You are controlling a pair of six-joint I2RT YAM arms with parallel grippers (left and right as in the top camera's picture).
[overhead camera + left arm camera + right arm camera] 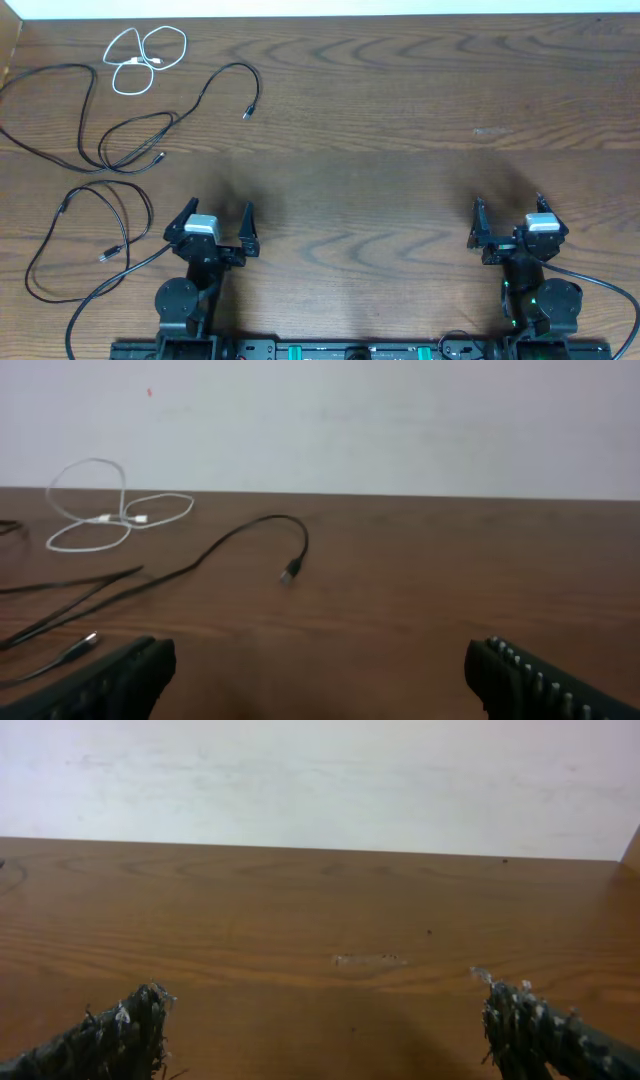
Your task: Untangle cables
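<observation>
The left gripper (218, 206) and right gripper (509, 202) gape empty; black cables (246, 111), white cable (147, 62) lie seemingly apart.

Soft, even room light falls on the table (400, 120), with no glare. In the overhead frame, faint smudgy shadows lie just above the left gripper (218, 207) and right gripper (510, 202). Both wrist views look hazy: the wall (400, 420) is washed pale and the bottom-edge fingers (110, 680) are blurred.

Overhead cam sits high, looking straight down on the whole table (400, 120). Both wrist cams ride low, close to the wood, facing 12 o'clock toward the wall (350, 420). Left shares the white cable (112, 518) at 10 o'clock with overhead; right shares the pale scuff (370, 960) around 2.
</observation>
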